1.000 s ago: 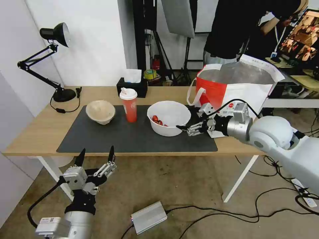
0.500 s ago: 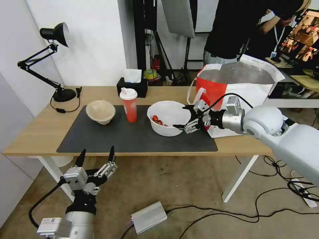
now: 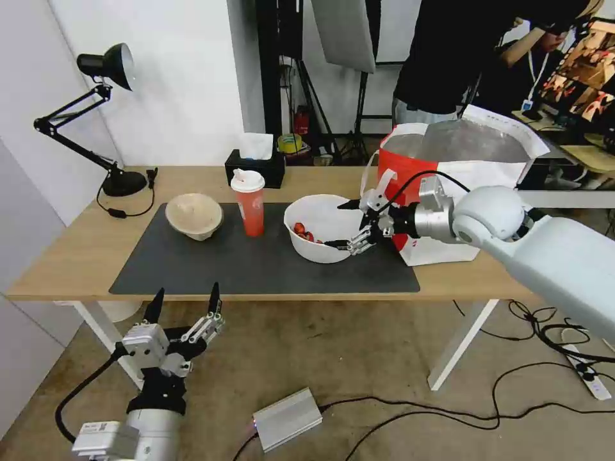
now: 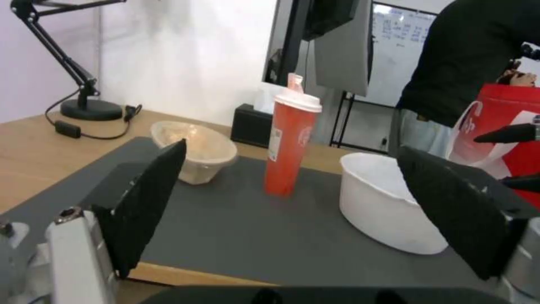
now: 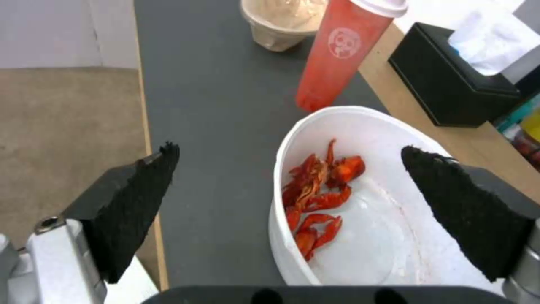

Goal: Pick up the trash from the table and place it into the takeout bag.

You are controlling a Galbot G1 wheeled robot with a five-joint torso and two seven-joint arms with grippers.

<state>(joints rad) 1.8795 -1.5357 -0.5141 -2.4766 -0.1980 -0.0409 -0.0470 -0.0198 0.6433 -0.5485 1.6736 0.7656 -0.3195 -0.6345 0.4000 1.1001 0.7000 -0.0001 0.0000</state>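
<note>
White plastic bowl (image 3: 325, 227) sits on the mat (image 3: 243, 262), shell scraps inside. Likely light, thin-walled, flexible; grip the rim. Right gripper (image 3: 351, 224) open, straddling its near rim. Left gripper (image 3: 184, 307) open, parked in front of the table (image 3: 77, 250).

Glossy white right arm (image 3: 544, 243) with silver wrist, looping black cable; both grippers silver-linked with black, wedge-shaped, rough-faced fingers (image 5: 135, 207).

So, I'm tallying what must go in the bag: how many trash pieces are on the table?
3, all on the dark mat: the beige pulp bowl at the left, the red paper cup in the middle, the white bowl at the right, beside the open right gripper. None looks hidden.
</note>
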